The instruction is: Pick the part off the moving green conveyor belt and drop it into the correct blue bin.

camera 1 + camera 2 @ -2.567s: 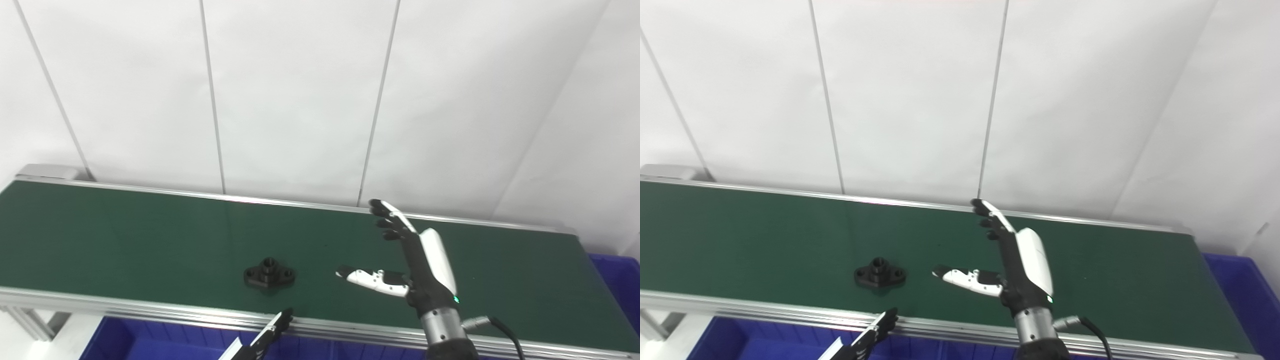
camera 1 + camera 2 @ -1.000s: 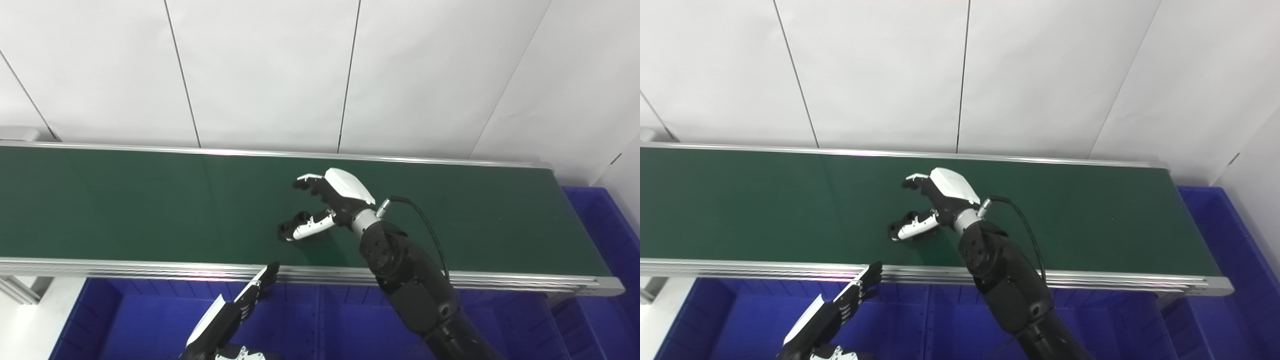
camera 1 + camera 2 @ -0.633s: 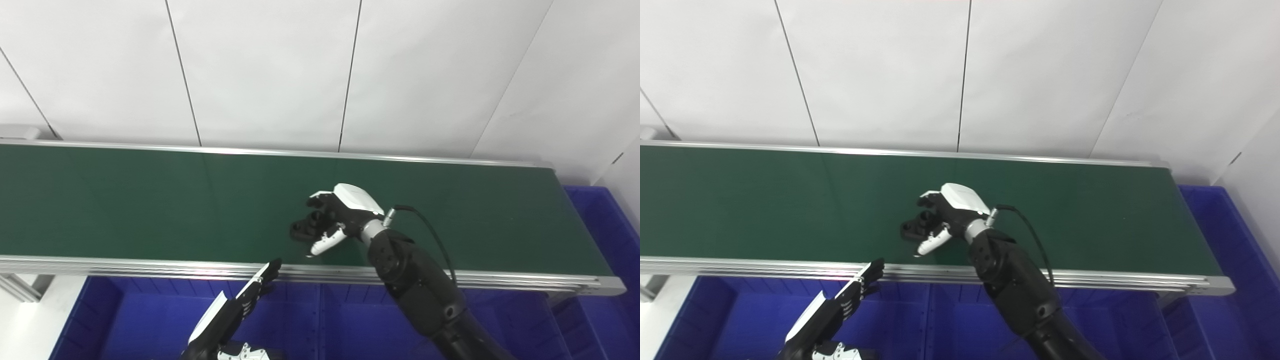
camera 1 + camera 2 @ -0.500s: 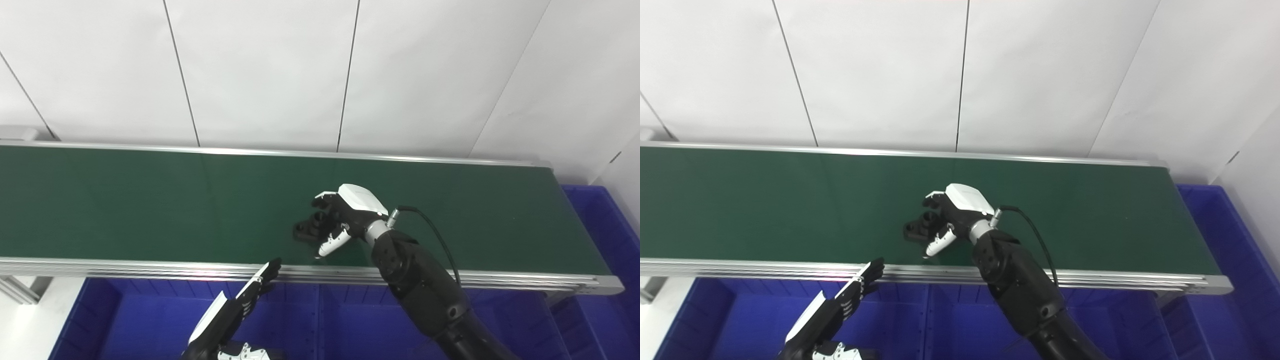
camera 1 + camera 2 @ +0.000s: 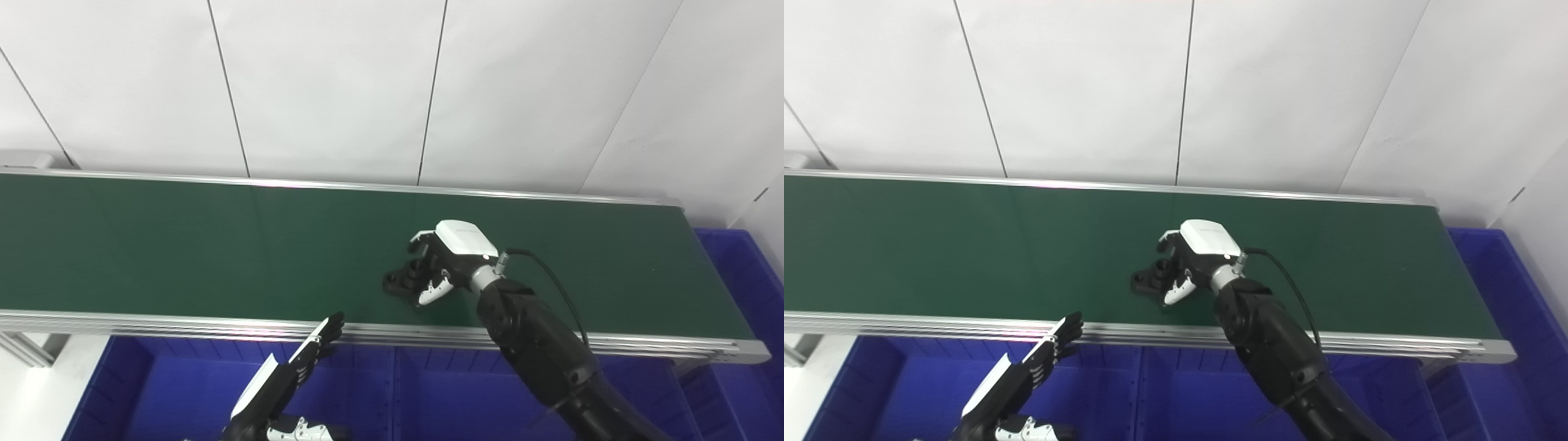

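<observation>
A black flanged part (image 5: 399, 283) lies on the green conveyor belt (image 5: 184, 245), near its front edge and right of the middle. My right hand (image 5: 444, 260) is over it with fingers and thumb curled around its right end; the part still rests on the belt. The part also shows in the right eye view (image 5: 1149, 279), with the right hand (image 5: 1193, 254) on it. My left hand (image 5: 288, 376) is open and empty, fingers straight, below the belt's front rail over the blue bin (image 5: 171, 392).
Blue bins run along below the belt's front rail (image 5: 1164, 392). Another blue bin (image 5: 744, 275) stands past the belt's right end. A white panelled wall (image 5: 392, 86) rises behind the belt. A black cable (image 5: 551, 282) loops from the right wrist.
The part has ridden the belt to the right and my right hand has followed it, closing its fingers and thumb around it. The left hand has hardly moved. The camera has tilted down since the earliest frame.
</observation>
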